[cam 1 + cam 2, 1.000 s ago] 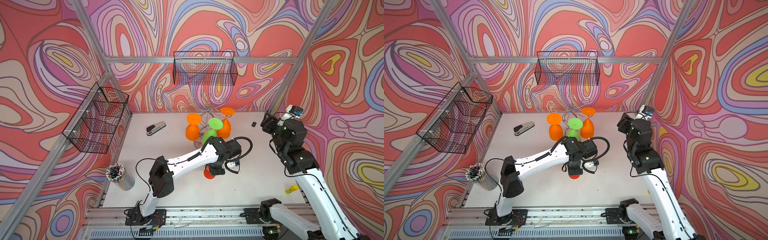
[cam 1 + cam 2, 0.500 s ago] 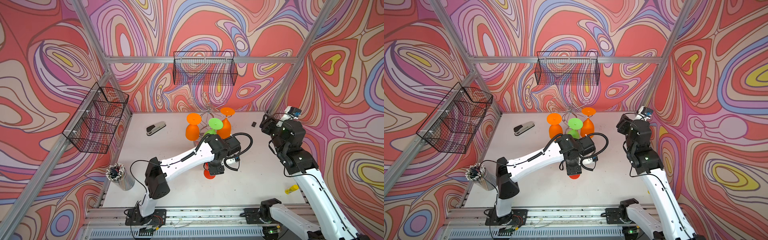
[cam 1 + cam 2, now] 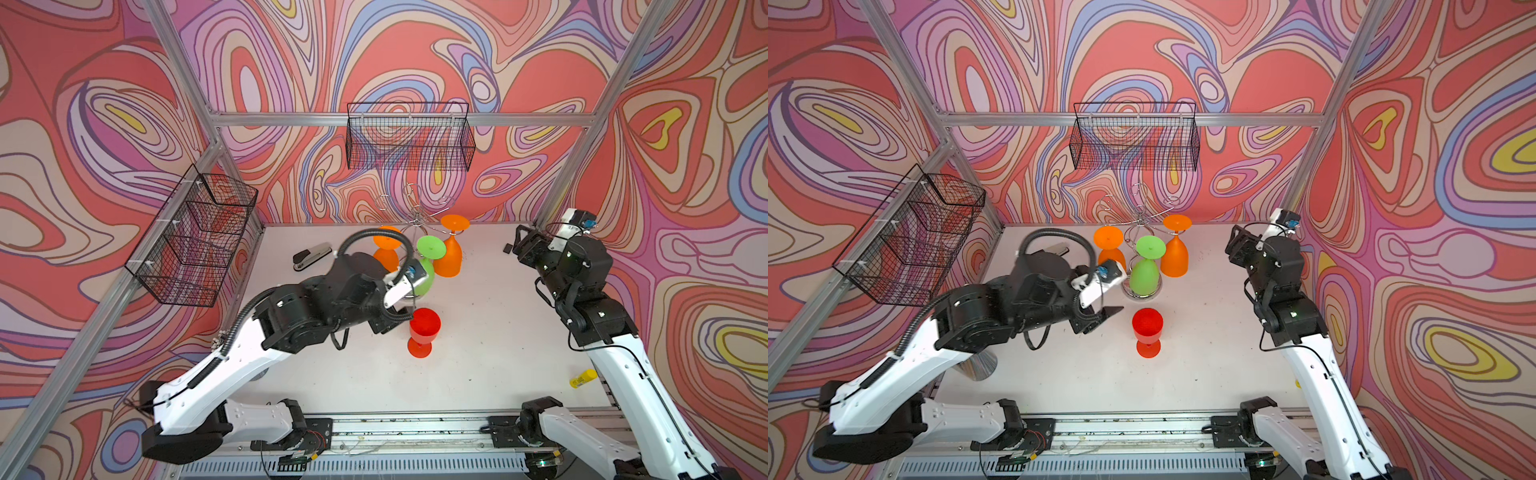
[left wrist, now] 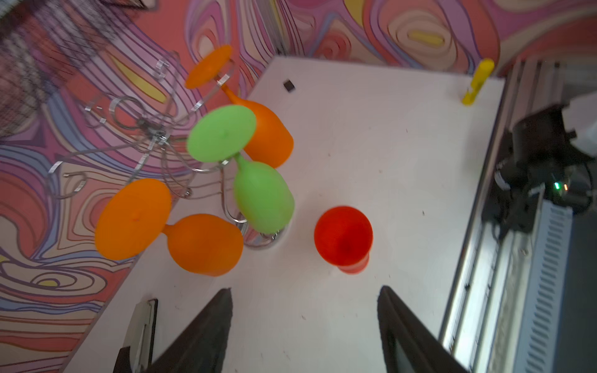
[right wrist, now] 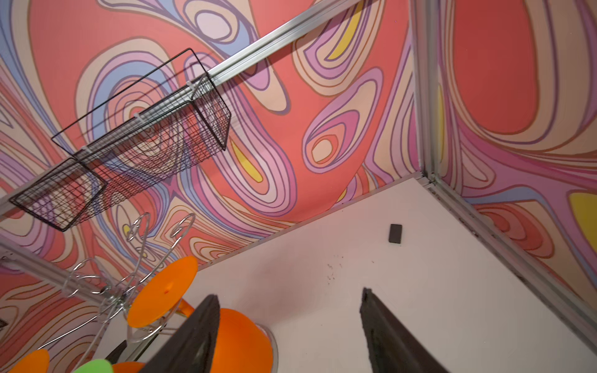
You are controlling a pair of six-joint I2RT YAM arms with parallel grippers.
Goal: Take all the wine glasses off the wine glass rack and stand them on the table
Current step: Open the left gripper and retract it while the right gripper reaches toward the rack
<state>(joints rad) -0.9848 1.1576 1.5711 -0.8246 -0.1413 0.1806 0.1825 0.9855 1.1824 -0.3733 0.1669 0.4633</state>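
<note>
One red plastic glass [image 3: 424, 328] stands on the worktop [image 3: 498, 332], nearer than the chrome wire rack [image 3: 417, 217], where two orange glasses [image 3: 1174, 257] and one green glass [image 3: 1144, 274] hang inverted. Left fingers [image 4: 210, 323], right fingers [image 5: 193, 329]: open, empty.

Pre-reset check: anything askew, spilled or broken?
Nothing stands out. The red wine glass stands upright on the table, clear of the wine glass rack; the green glass and two orange glasses hang inverted there. No spills.

left gripper [image 4: 305, 289]: jaws apart, nothing between them | red wine glass [image 4: 343, 237]: upright on white table [image 4: 371, 145], clear of the jaws, near the rack base | wine glass rack [image 4: 151, 135]: green glass [image 4: 263, 197] and orange glasses [image 4: 203, 243] hanging upside down | slight blur
</note>
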